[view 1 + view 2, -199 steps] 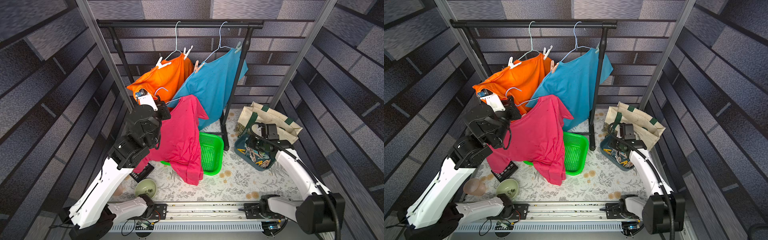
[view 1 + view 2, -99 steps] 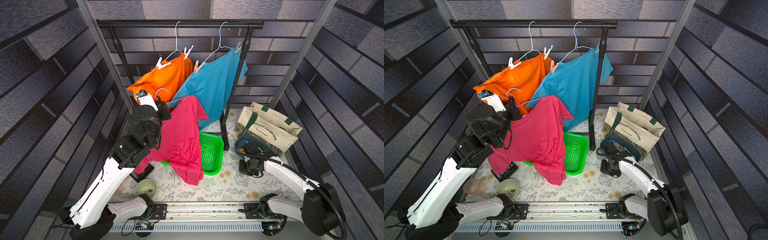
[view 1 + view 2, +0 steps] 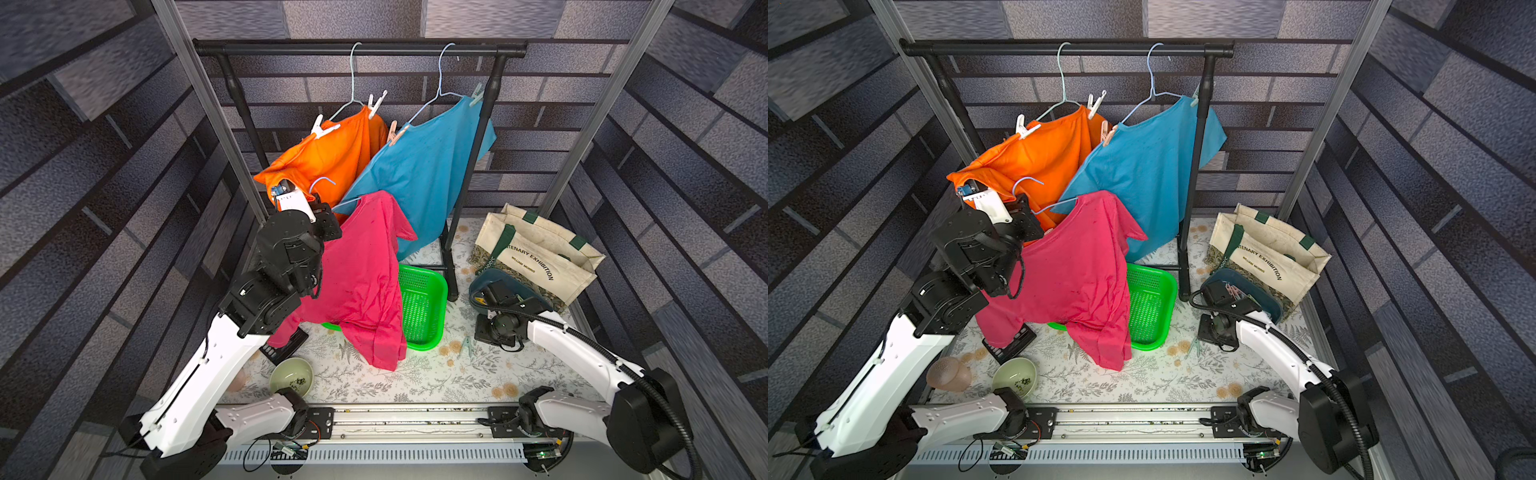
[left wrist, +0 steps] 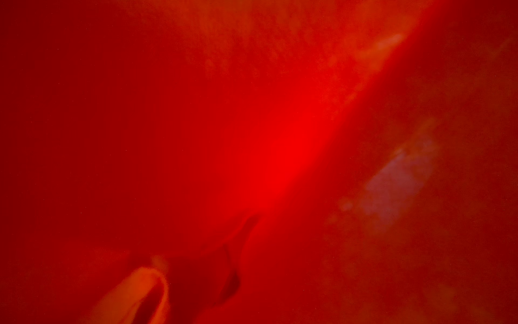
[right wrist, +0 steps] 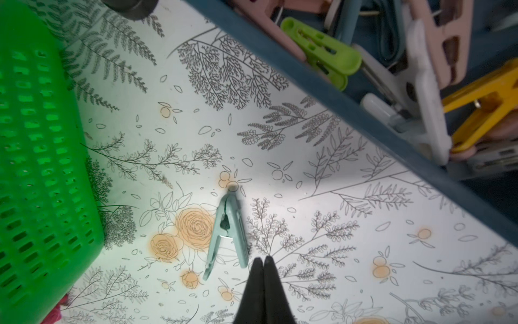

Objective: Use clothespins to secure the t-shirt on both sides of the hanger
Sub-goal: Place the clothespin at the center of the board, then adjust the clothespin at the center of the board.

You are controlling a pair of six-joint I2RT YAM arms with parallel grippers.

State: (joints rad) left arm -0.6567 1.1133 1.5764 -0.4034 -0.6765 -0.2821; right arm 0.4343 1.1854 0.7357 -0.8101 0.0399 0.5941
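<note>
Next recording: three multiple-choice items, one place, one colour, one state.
1. The mint clothespin lies: A in the blue tray, B on the floral mat, C in the green basket.
2. The t-shirt off the rail is: A orange, B blue, C pink.
3. The right end effector is: A open, B shut and empty, C shut on a clothespin.
B: it lies on the mat, outside tray and basket. C: the pink t-shirt hangs clear of it. B: its jaws meet with nothing between.
</note>
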